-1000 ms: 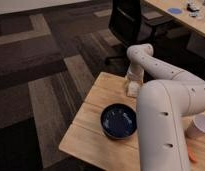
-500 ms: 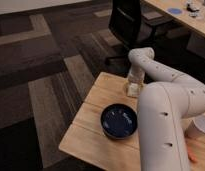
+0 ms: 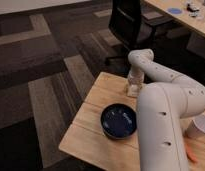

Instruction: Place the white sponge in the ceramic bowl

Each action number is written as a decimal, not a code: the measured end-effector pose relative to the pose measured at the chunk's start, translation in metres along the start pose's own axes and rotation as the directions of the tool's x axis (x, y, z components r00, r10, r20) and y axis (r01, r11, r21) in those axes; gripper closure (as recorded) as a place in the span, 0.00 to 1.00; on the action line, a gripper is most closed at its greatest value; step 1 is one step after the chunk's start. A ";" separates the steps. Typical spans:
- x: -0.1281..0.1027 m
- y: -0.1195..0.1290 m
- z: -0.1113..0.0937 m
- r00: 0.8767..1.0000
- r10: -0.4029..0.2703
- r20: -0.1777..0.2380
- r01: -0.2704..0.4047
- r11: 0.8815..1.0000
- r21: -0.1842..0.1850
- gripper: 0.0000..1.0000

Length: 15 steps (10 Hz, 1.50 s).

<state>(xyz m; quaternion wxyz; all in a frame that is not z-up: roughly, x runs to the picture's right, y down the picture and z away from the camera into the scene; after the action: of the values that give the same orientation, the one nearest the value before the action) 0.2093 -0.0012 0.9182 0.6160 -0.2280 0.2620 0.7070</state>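
**Fig. — Pale parallel-jaw gripper (image 3: 134, 85) pointing down at the small off-white soft rectangular sponge (image 3: 132, 92), near the far edge of the light slatted wooden table (image 3: 88, 120); contact apparent, open or closed state impossible to tell.**

Sponge soft, light and compressible: liable to squash and slip from a shallow pinch, or, so close to the table edge, to be nudged off onto the dark patterned carpet (image 3: 36, 75). Round, deep, glossy navy-blue ceramic bowl (image 3: 118, 121) well apart from the sponge, nearer the camera; hard and smooth-glazed, so likely to skid on the wood if clipped by the bulky, smooth white arm (image 3: 166, 115) swinging back. Release from too high: risk of a bounce off the rim. White cylindrical cup (image 3: 198, 128) just beside the arm, exposed to a knock.
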 end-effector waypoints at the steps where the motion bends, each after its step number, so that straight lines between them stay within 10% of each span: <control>1: 0.005 0.004 -0.014 1.000 -0.013 -0.016 0.013 1.000 0.011 0.93; 3: 0.013 0.012 -0.032 0.998 -0.059 -0.033 0.060 0.998 0.033 1.00; 6: 0.051 0.054 -0.078 0.963 -0.259 -0.067 0.265 0.958 0.109 1.00; 9: 0.101 0.063 -0.119 0.976 -0.208 -0.065 0.217 0.956 0.196 1.00; 15: 0.109 0.072 -0.123 0.965 -0.255 -0.066 0.264 0.942 0.206 1.00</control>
<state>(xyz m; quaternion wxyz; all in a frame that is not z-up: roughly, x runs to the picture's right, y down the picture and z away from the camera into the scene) 0.1233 -0.0068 0.7607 0.7194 -0.2068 0.3157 0.5831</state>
